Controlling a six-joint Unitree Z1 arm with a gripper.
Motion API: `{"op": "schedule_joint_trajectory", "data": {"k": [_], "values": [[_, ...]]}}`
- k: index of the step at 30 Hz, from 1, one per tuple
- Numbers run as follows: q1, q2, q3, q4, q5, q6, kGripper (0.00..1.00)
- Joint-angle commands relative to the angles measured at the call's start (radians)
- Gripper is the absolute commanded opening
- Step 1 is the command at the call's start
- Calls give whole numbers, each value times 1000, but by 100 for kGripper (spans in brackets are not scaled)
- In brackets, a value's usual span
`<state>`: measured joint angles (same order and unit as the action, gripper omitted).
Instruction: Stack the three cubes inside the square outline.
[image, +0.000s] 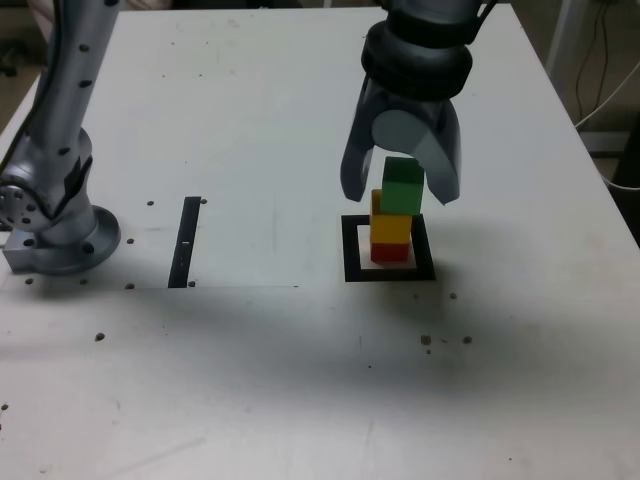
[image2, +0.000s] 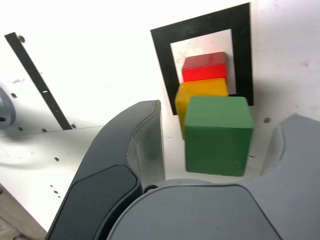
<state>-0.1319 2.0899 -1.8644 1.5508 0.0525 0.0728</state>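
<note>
Three cubes stacked in outline (image: 389, 274) — red (image: 391, 252) bottom, yellow (image: 390, 222) middle, green (image: 403, 186) top | gripper (image: 402, 190) jaws parted, straddling green — gaps both sides, nothing held | table (image: 250, 120)

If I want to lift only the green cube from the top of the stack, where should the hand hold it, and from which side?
Come from above. Close the hand on two opposite vertical faces of the green cube. It sits on top, flat-sided and free all round; the yellow cube and red cube below are slightly offset, so probably grip high.
</note>
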Motion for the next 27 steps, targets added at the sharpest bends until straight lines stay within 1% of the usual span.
{"op": "schedule_joint_trajectory", "data": {"k": [1, 6, 8, 14, 16, 19, 22, 24, 27], "values": [[4, -43, 9, 5, -1, 4, 99], [5, -135, 47, -4, -7, 5, 99], [8, -167, 75, -14, -16, 5, 99], [20, -275, 207, -89, -83, 3, 99], [18, -316, 239, -103, -89, 0, 99], [13, -367, 285, -97, -76, -3, 99], [11, -398, 343, -89, -52, -4, 99], [13, -417, 388, -86, -25, -4, 99], [20, -453, 447, -81, 28, -6, 99]]}}
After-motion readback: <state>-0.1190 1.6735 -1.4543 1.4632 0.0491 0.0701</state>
